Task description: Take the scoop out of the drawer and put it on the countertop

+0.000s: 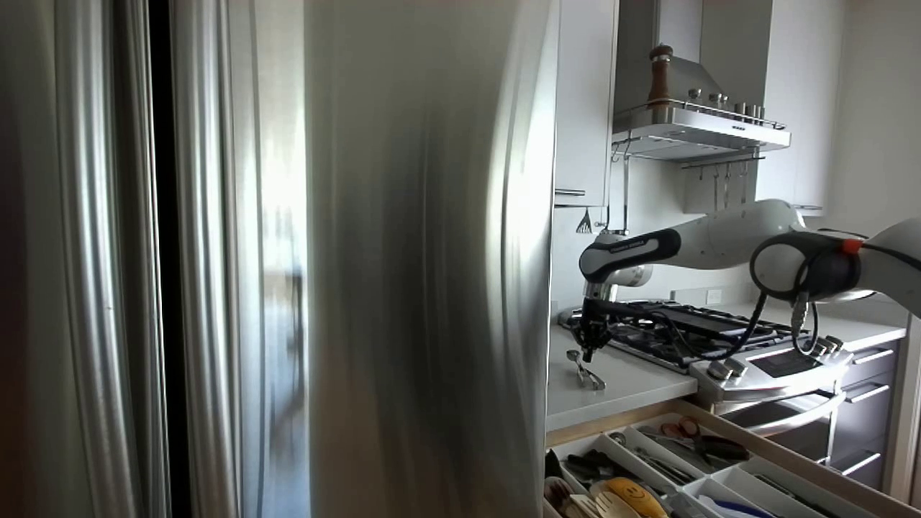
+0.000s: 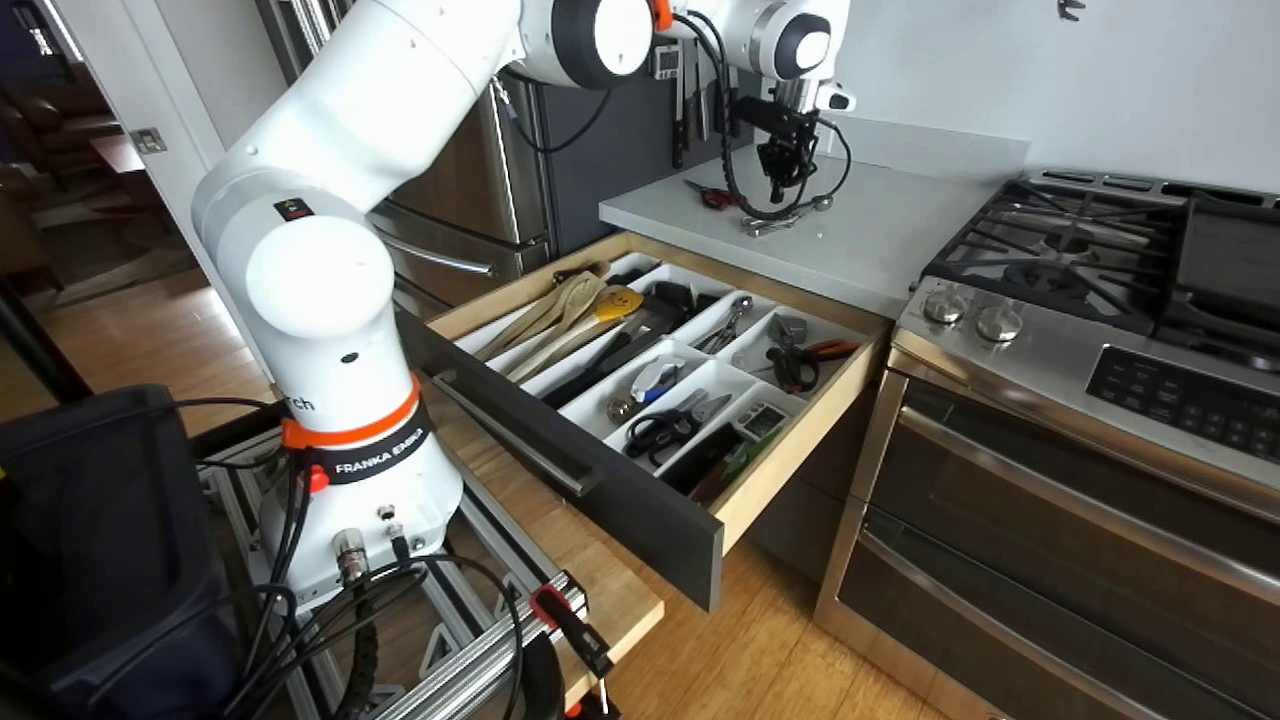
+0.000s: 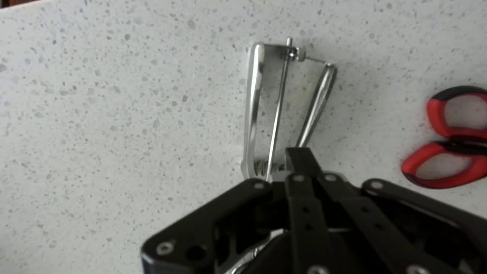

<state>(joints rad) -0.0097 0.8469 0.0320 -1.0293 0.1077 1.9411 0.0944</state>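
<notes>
Finishing the placement appeared to be the step in hand. In the wrist view, the countertop [image 3: 106, 144] extended left of the gripper [image 3: 303, 158]; the spring-handled scoop [image 3: 279, 110] lay on it, partly beneath the gripper, whose jaws stood together, apparently on nothing; red-and-black-handled scissors [image 3: 462, 141] lay to its right. The next move seemed to call for a straight lift clear of the scoop.

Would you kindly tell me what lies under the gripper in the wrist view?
The squeeze-handle scoop lies on the countertop: its handle end shows, and some shiny metal, probably its bowl; the gripper covers the rest.
</notes>
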